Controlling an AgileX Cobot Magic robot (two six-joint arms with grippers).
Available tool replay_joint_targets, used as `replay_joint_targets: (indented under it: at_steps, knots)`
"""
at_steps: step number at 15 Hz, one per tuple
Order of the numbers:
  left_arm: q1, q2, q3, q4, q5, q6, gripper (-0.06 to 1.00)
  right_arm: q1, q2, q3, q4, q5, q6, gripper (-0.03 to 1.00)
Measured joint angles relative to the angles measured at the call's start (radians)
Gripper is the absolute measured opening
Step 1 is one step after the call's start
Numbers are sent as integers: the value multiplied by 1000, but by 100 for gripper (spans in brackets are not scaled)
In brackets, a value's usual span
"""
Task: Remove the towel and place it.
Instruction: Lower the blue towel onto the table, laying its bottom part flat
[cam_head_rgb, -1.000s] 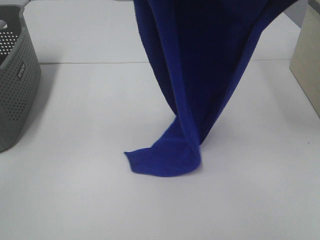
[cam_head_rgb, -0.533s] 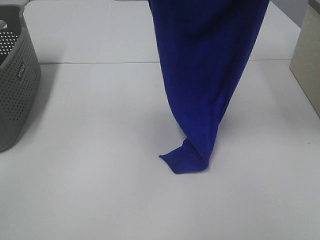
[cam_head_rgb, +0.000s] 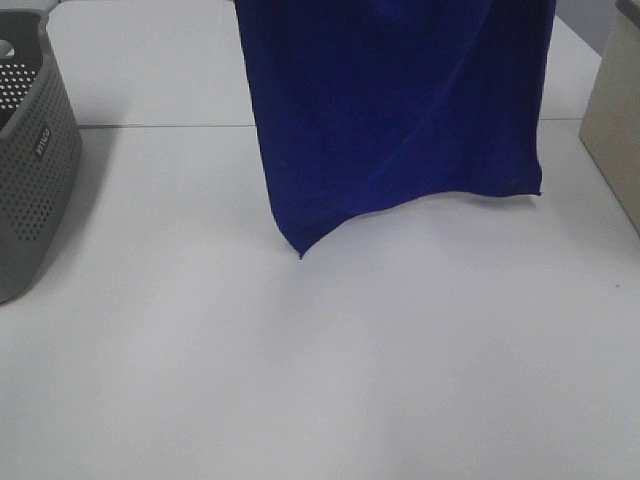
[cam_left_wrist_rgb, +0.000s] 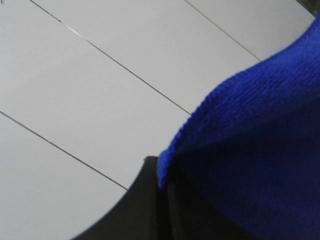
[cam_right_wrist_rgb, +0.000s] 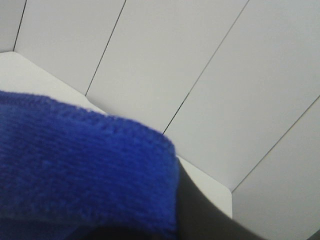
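The royal-blue towel (cam_head_rgb: 390, 110) hangs spread out as a wide sheet in the exterior high view, above the white table (cam_head_rgb: 300, 380). Its lower edge and corners are clear of the surface. Its top edge runs out of the frame, so neither gripper shows there. In the left wrist view a dark finger of my left gripper (cam_left_wrist_rgb: 161, 200) pinches the towel's edge (cam_left_wrist_rgb: 260, 150). In the right wrist view the towel (cam_right_wrist_rgb: 75, 170) drapes over a dark finger of my right gripper (cam_right_wrist_rgb: 200, 210). No white label shows.
A grey perforated basket (cam_head_rgb: 30, 170) stands at the table's left edge. A beige box (cam_head_rgb: 615, 120) stands at the right edge. A seam line crosses the table behind the towel.
The towel has been lifted and pulled wide. Its folded bottom end, which lay on the table, now hangs free above it as a flat sheet.
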Motion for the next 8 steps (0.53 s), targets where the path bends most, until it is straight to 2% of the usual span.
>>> replay_joint_targets:
  at_steps: [5, 8]
  knots:
    - [53, 1, 0, 15, -11, 0, 0, 0, 45, 0, -1, -28, 0, 3]
    - [78, 15, -3, 19, -27, 0, 0, 0, 81, 0, 0, -122, 0, 3]
